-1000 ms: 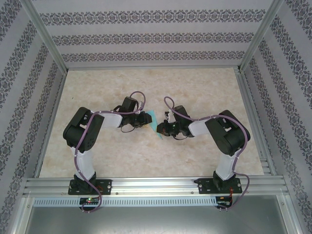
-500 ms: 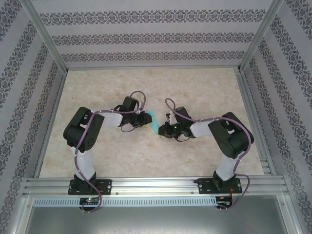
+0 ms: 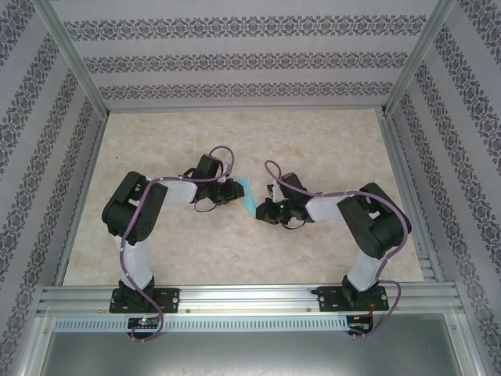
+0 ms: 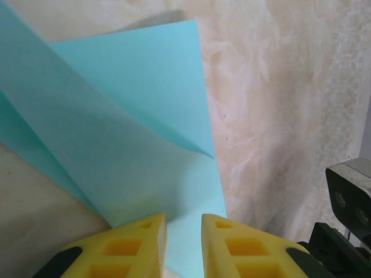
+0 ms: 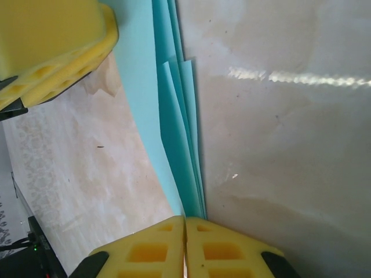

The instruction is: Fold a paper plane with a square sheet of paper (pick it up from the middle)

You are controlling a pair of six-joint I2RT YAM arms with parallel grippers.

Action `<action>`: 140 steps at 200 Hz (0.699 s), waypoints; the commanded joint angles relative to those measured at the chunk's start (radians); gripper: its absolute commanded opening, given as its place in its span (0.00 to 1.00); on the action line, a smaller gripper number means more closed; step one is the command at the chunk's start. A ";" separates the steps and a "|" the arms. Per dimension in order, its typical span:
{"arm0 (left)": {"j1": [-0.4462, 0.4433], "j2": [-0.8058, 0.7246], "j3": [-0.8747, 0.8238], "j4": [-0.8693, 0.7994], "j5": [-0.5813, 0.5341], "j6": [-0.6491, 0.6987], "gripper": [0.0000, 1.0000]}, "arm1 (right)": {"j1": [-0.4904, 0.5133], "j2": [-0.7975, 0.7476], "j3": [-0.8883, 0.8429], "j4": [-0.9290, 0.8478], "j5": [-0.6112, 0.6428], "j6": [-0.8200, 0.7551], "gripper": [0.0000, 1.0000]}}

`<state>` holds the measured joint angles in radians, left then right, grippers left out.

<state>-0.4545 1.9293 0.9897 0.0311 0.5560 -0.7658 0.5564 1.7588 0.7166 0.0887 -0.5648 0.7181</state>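
Note:
The turquoise sheet of paper (image 3: pixel 246 190) lies partly folded at the table's middle, between my two grippers. In the left wrist view the sheet (image 4: pixel 133 127) shows a diagonal crease and one flap rising at the left. My left gripper (image 4: pixel 184 223) has its yellow fingertips slightly apart on the paper's near edge, and paper shows in the gap. My right gripper (image 5: pixel 185 219) is shut on the stacked folded layers of the sheet (image 5: pixel 179 145), which run straight away from its tips. From above, the left gripper (image 3: pixel 235 194) and the right gripper (image 3: pixel 261 210) are close together.
The table (image 3: pixel 329 141) is pale marbled board, fenced by aluminium rails and patterned walls (image 3: pixel 235 55). A yellow finger of the left gripper (image 5: pixel 52 46) sits at the top left of the right wrist view. Part of the right gripper's dark body (image 4: pixel 351 197) is near the left wrist's right edge.
The right arm's elbow has swung outward to the right and its wrist has turned, with the gripper staying on the paper. The left arm has not moved.

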 commanded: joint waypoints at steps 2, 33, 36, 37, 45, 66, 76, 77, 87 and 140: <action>0.002 0.065 -0.010 -0.082 -0.124 0.038 0.25 | 0.009 0.016 -0.035 -0.124 0.059 -0.018 0.09; 0.001 0.069 -0.007 -0.090 -0.126 0.041 0.25 | 0.010 -0.093 -0.002 -0.167 0.085 -0.028 0.16; 0.001 0.071 -0.006 -0.092 -0.126 0.042 0.25 | 0.012 -0.105 0.004 -0.175 0.094 -0.032 0.17; 0.001 0.071 -0.006 -0.092 -0.126 0.042 0.25 | 0.012 -0.110 0.007 -0.180 0.097 -0.033 0.18; 0.002 0.073 -0.003 -0.095 -0.126 0.041 0.24 | 0.018 -0.139 0.025 -0.210 0.123 -0.042 0.19; 0.000 0.079 -0.001 -0.099 -0.121 0.041 0.25 | 0.046 -0.170 0.076 -0.257 0.177 -0.060 0.20; 0.000 0.079 0.001 -0.100 -0.121 0.041 0.24 | 0.066 -0.160 0.104 -0.264 0.192 -0.063 0.19; 0.000 0.079 0.000 -0.100 -0.121 0.042 0.24 | 0.067 -0.159 0.109 -0.264 0.192 -0.064 0.19; 0.000 0.079 0.001 -0.099 -0.121 0.041 0.25 | 0.089 -0.133 0.150 -0.270 0.201 -0.069 0.18; 0.000 0.080 0.002 -0.103 -0.115 0.048 0.25 | 0.105 0.019 0.292 -0.287 0.193 -0.080 0.15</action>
<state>-0.4545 1.9354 1.0050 0.0055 0.5564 -0.7635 0.6613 1.7130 0.9585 -0.1600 -0.3931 0.6697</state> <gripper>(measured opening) 0.245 0.158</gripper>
